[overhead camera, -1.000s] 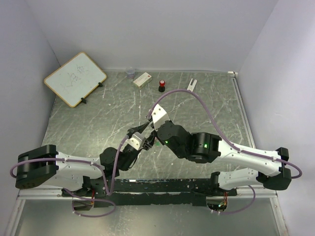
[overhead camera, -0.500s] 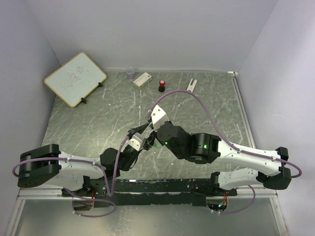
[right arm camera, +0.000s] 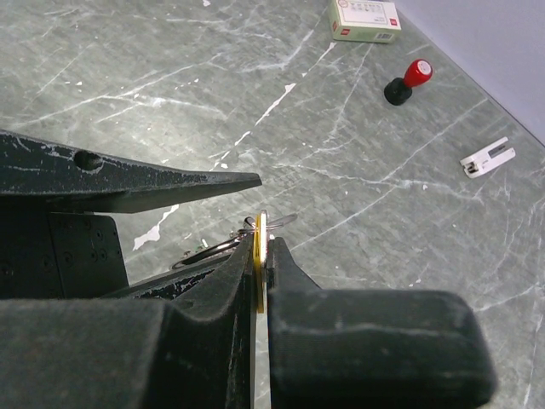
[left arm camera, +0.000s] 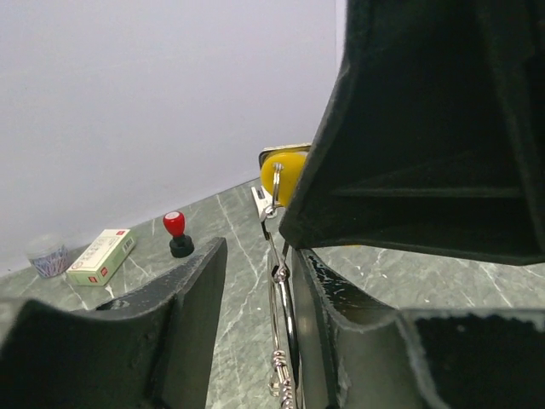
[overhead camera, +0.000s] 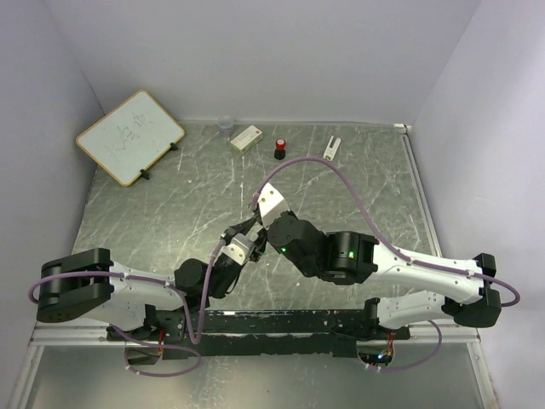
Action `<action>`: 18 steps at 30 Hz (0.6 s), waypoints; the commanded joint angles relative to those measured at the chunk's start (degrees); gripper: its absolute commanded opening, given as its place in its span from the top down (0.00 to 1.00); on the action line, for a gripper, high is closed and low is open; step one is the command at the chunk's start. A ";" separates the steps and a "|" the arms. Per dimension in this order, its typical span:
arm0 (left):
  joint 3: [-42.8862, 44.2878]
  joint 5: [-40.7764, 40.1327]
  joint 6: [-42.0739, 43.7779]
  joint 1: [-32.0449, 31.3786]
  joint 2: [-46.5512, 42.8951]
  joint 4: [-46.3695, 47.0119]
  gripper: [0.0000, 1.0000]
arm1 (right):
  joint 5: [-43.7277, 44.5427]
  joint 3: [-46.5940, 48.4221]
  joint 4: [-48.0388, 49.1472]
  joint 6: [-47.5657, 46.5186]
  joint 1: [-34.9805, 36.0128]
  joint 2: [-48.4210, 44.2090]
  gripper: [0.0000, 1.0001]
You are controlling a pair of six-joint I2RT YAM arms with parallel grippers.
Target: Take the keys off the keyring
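From above, the left gripper [overhead camera: 243, 240] and the right gripper [overhead camera: 255, 225] meet tip to tip over the middle of the table [overhead camera: 153, 213], hiding whatever is between them. Along the far edge stand one whiteboard [overhead camera: 129, 136], one small cup [overhead camera: 226, 126], one white box [overhead camera: 247, 138], one red-capped knob [overhead camera: 280, 151] and one white clip [overhead camera: 332, 147].

In the left wrist view, the single keyring [left arm camera: 282, 311] stands edge-on between the left fingers. It lies against the right-hand one, with a gap to the other, so I cannot tell whether it is clamped. One yellow key [left arm camera: 282, 173] sits at the ring's far end.

In the right wrist view, the right gripper is pressed together on the yellow key's head, and the ring loops out to its left. No green key shows anywhere (one key counted).

If the ring is loose in the left fingers, a pull on the key would probably just drag the ring along. The thin pinch on the key's head could also slip and drop everything on the table.
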 commanded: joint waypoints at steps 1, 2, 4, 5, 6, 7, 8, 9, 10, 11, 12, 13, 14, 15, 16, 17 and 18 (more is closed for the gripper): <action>0.24 0.51 1.59 -0.42 0.07 5.81 0.57 | -0.79 0.79 0.70 0.55 0.94 0.28 1.00; 0.29 0.72 1.86 -0.51 -0.08 5.56 0.61 | -0.74 0.78 0.58 0.64 0.93 0.29 1.00; 0.33 1.14 2.22 -0.60 -0.40 5.06 0.68 | -0.74 0.82 0.39 0.79 0.95 0.35 1.00; 0.23 1.32 2.33 -0.66 -0.64 4.96 0.71 | -0.78 0.87 0.20 0.90 0.97 0.38 1.00; 0.19 1.52 2.44 -0.68 -0.84 4.91 0.73 | -0.71 0.97 0.10 0.92 1.02 0.41 1.00; 0.02 1.74 2.62 -0.70 -1.08 4.82 0.75 | -0.66 1.03 -0.07 0.99 0.97 0.49 1.00; -0.09 1.81 2.89 -0.78 -1.28 4.73 0.77 | -0.58 1.08 -0.10 1.08 1.08 0.50 1.00; -0.24 1.78 3.17 -0.79 -1.43 4.69 0.78 | -0.50 1.12 -0.22 1.10 1.05 0.53 1.00; -0.38 1.67 3.42 -0.87 -1.59 4.75 0.80 | -0.41 1.22 -0.31 1.09 1.07 0.57 1.00; -0.50 1.62 3.62 -0.95 -1.79 4.85 0.82 | -0.34 1.33 -0.38 1.18 1.13 0.56 1.00; -0.73 1.69 3.76 -0.95 -2.06 4.90 0.83 | -0.18 1.37 -0.41 1.19 1.19 0.53 1.00; -0.95 1.73 3.91 -1.01 -2.31 5.00 0.85 | -0.14 1.38 -0.57 1.25 1.19 0.54 1.00; -1.26 1.92 4.00 -1.05 -2.69 4.97 0.87 | 0.03 1.40 -0.76 1.32 1.20 0.49 1.00; -1.57 2.23 4.16 -1.05 -3.05 4.84 0.89 | 0.14 1.52 -1.07 1.40 1.21 0.57 1.00; -1.75 2.48 4.29 -1.05 -3.49 4.45 0.91 | 0.48 1.63 -1.44 1.59 1.17 0.59 1.00; -1.99 2.74 4.50 -1.05 -3.98 3.81 0.93 | 0.74 1.77 -1.87 1.68 1.14 0.63 1.00; -2.07 2.86 4.69 -1.05 -4.51 3.18 0.93 | 1.10 1.82 -2.24 1.85 1.25 0.70 1.00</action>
